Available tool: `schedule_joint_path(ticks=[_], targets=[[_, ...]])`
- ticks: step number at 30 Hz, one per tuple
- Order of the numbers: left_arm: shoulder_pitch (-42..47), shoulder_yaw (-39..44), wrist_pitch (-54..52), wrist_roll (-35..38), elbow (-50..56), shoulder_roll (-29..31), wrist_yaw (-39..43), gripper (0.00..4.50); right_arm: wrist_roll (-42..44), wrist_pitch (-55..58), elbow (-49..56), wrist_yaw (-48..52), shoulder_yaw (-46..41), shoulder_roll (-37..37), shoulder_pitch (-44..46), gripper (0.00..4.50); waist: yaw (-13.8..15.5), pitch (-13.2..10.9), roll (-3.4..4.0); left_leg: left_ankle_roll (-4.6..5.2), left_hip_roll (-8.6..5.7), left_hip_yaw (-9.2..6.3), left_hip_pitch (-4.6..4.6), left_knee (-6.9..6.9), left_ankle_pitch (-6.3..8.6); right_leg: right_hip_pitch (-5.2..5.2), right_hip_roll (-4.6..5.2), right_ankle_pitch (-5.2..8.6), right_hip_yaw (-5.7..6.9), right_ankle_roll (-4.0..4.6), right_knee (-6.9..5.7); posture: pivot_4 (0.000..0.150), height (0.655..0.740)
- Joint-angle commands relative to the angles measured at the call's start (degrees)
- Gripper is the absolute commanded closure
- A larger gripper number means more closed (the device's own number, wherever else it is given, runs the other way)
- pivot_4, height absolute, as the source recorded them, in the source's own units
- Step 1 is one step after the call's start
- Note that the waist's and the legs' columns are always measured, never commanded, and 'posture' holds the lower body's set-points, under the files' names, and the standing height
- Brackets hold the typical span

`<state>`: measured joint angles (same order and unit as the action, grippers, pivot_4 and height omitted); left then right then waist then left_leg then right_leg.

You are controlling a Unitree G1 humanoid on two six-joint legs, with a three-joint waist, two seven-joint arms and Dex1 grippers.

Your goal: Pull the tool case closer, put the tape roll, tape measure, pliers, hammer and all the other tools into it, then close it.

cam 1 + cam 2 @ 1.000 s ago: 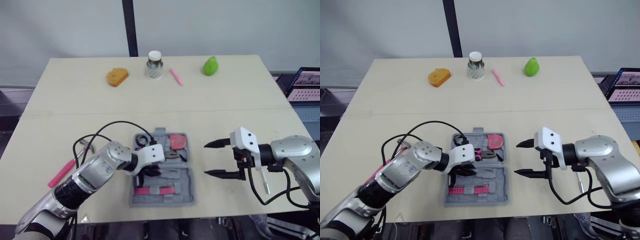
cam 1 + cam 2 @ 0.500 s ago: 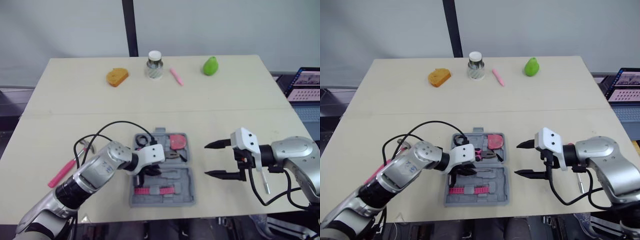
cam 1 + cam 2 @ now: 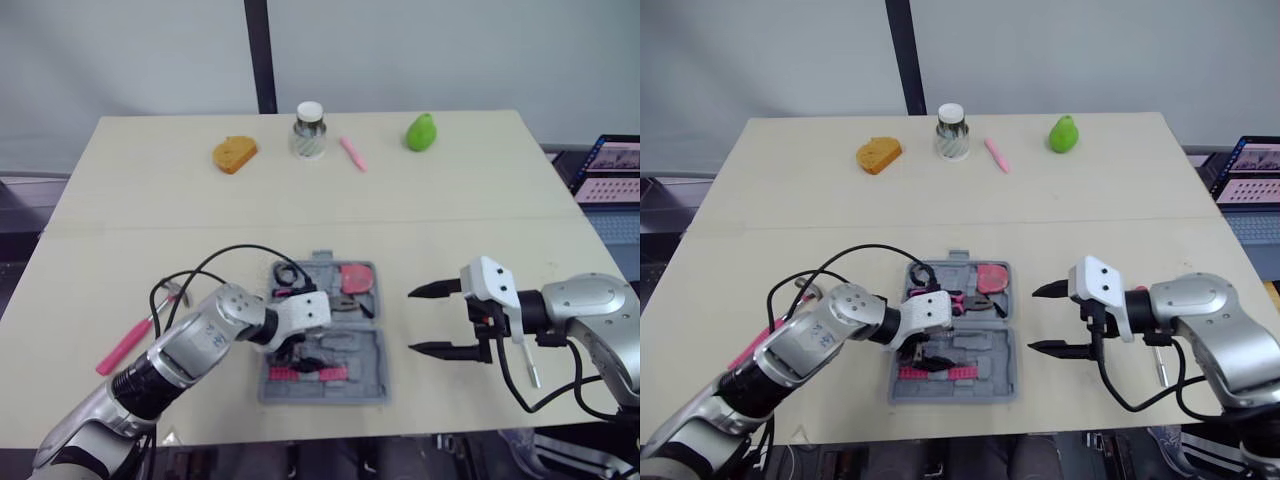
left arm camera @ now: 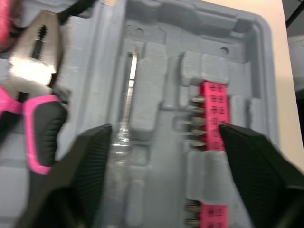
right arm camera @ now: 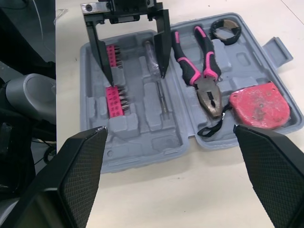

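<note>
The case (image 3: pixel 370 350) lies open and flat on the bench (image 3: pixel 150 220), close to the front edge, between the two arms. In its far half sit the pliers (image 5: pixel 209 92), the tape measure (image 5: pixel 259 105) and the tape roll (image 5: pixel 219 38). The near half has a pink strip of bits (image 5: pixel 114 97). The left claw (image 5: pixel 135 76) hangs low over the near half, spread wide, with nothing in it. The right claw (image 3: pixel 412 320) is off to the right of the case, above the bench, also spread wide and holding nothing. The hammer (image 3: pixel 125 345) is not in yet. It lies on the bench on the far side of the left arm from the case. A thin tool (image 3: pixel 527 368) lies by the right arm too. I think a few things could go wrong here. The left claw is so low that a bump could knock the pliers or the bits out of their slots, and then the case may not shut. The black cable (image 3: pixel 235 246) on the left arm loops close to the tape roll and could catch on it. The case sits near the front edge, so a hard push could slide it off. If the case is shut now, the hammer and the thin tool get left out.
</note>
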<state>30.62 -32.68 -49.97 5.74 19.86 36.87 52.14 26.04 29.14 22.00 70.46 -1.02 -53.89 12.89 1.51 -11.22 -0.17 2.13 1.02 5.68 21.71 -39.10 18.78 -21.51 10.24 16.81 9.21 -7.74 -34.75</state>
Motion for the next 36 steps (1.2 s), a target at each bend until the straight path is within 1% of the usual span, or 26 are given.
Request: schedule_joint_path(ticks=[1, 6, 11, 13, 15, 18, 22, 24, 29, 31, 32, 35, 36], targets=[[0.2, 2.0, -2.0, 2.0, 3.8, -0.1, 0.7, 0.77, 1.3, 0.1, 1.5, -0.8, -2.8, -1.1, -0.1, 0.00, 0.0, 0.0, 0.00, 0.00, 0.00, 0.00, 0.00, 0.00, 0.00, 0.00, 0.00, 0.00, 0.00, 0.00, 0.01, 0.150, 0.7400], [1.8, 6.6, -8.8, 7.5, 8.4, -1.6, 0.9, 0.77, 1.5, 0.1, 1.6, -0.5, -2.8, -1.2, -0.1, 0.00, 0.0, 0.0, 0.00, 0.02, 0.03, -0.04, 0.03, 0.00, -0.01, 0.00, 0.02, 0.00, 0.00, 0.00, 0.00, 0.150, 0.7400], [2.7, 17.4, -17.8, 16.7, 12.9, -2.9, 0.8, 0.77, 2.0, 0.3, 1.3, -0.9, -3.0, -1.0, 0.5, 0.00, 0.0, 0.0, 0.00, 0.02, 0.04, -0.10, 0.07, -0.02, -0.01, 0.00, 0.02, 0.00, 0.01, 0.00, 0.00, 0.150, 0.7400], [1.1, 21.8, -15.0, 17.9, 12.4, -0.4, 1.5, 0.77, 2.0, 0.0, 0.4, -1.2, -2.8, -0.3, 1.3, 0.00, -0.1, 0.0, 0.00, 0.02, 0.04, -0.11, 0.07, -0.02, -0.01, 0.00, 0.02, 0.00, 0.01, 0.00, 0.00, 0.150, 0.7400], [-1.6, 25.6, -8.0, 16.8, 9.0, 2.0, 1.7, 0.77, 2.2, -0.1, -0.8, -1.6, -2.7, 0.5, 2.5, 0.00, -0.4, 0.0, 0.01, 0.02, 0.03, -0.10, 0.06, -0.02, -0.01, -0.01, 0.00, 0.00, 0.00, 0.00, 0.01, 0.150, 0.7400], [-5.3, 29.6, 0.9, 16.7, 3.7, 1.2, 1.1, 0.77, 2.3, -0.5, -2.2, -1.7, -2.1, 1.3, 4.0, 0.00, -0.3, 0.0, 0.01, 0.00, -0.05, -0.10, 0.03, 0.00, -0.02, -0.01, -0.04, 0.01, 0.01, 0.01, 0.01, 0.150, 0.7400], [-8.6, 31.2, 8.0, 17.0, 0.3, -1.5, -0.3, 0.77, 2.3, -0.8, -3.9, -1.7, -1.9, 2.1, 6.3, 0.00, 0.2, 0.0, -0.01, 0.02, -0.03, -0.22, 0.14, -0.04, -0.02, 0.00, 0.04, 0.00, -0.02, -0.01, 0.05, 0.150, 0.7400], [-9.7, 31.6, 9.3, 17.8, -0.4, -2.6, -0.7, 0.77, 2.5, -0.5, -4.5, -1.6, -2.0, 2.4, 7.2, 0.00, 0.1, 0.0, -0.01, 0.08, -0.10, -0.27, 0.26, -0.07, -0.03, -0.04, 0.08, -0.04, -0.02, -0.08, 0.12, 0.150, 0.7400], [-12.4, 28.9, 13.9, 16.5, -1.7, -3.4, 0.0, 0.77, 2.7, -0.2, -4.9, -1.7, -1.9, 2.9, 7.8, 0.00, -0.1, 0.0, 0.00, 0.09, -0.17, -0.30, 0.34, -0.08, -0.04, -0.06, 0.04, -0.06, 0.03, -0.12, 0.14, 0.150, 0.7400], [-13.8, 26.9, 16.7, 15.4, -3.4, -3.9, 0.5, 1.28, 2.7, 0.0, -4.7, -2.0, -1.7, 3.3, 7.8, 0.00, -0.1, 0.0, 0.00, 0.09, -0.19, -0.30, 0.34, -0.08, -0.05, -0.07, 0.03, -0.06, 0.02, -0.11, 0.12, 0.150, 0.7400], [-15.0, 25.1, 18.8, 14.0, -4.5, -3.7, 1.1, 1.60, 2.7, 0.2, -4.5, -2.3, -1.6, 3.5, 7.7, 0.00, -0.1, 0.0, 0.00, 0.09, -0.19, -0.30, 0.33, -0.08, -0.06, -0.07, 0.03, -0.06, 0.02, -0.11, 0.12, 0.150, 0.7400], [-16.9, 22.6, 22.4, 11.6, -6.0, -3.0, 1.5, 3.03, 3.2, 1.1, -3.5, -2.6, -1.9, 3.4, 7.1, 0.00, -0.1, 0.0, 0.00, 0.09, -0.19, -0.29, 0.33, -0.08, -0.06, -0.08, 0.04, -0.06, 0.02, -0.11, 0.12, 0.150, 0.7400], [-17.2, 22.3, 22.9, 11.3, -6.3, -2.9, 1.5, 3.63, 3.4, 1.4, -3.2, -2.6, -2.1, 3.3, 6.8, 0.00, -0.1, 0.0, 0.00, 0.09, -0.18, -0.29, 0.34, -0.08, -0.05, -0.09, 0.04, -0.06, 0.02, -0.11, 0.13, 0.150, 0.7400]])
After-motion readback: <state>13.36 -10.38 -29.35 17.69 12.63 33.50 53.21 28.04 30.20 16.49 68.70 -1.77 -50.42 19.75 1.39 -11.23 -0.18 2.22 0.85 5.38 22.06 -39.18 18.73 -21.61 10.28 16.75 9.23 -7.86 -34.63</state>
